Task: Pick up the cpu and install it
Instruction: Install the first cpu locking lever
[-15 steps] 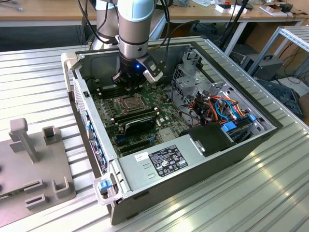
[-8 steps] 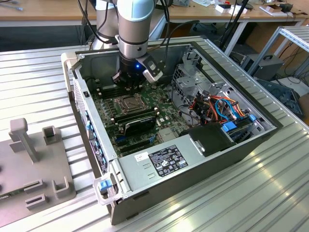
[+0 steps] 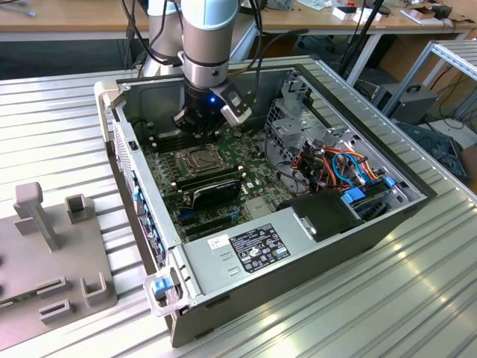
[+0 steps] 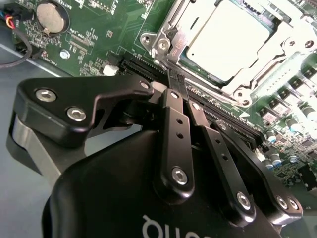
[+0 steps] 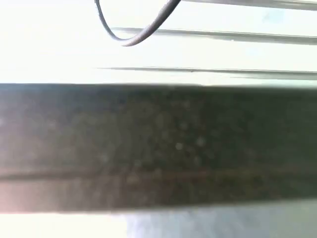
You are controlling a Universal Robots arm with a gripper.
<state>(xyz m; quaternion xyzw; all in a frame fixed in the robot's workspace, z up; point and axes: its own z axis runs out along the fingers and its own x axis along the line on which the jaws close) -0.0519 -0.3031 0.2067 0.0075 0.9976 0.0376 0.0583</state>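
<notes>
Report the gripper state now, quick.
Gripper: jaws shut, nothing between them, tips down at the motherboard beside the socket; the cpu sits in the socket.

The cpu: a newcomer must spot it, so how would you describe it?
Look inside the open computer case at the green motherboard. The cpu lies in the metal-framed socket beside the gripper: a plain pale square, unlike the long black slots nearby.

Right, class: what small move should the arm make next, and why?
Probably lift the tool straight up a little. The cpu already lies flat in the socket, and the tool is shut on nothing, its tips beside the socket's frame, so rising clear seems safest.
</notes>
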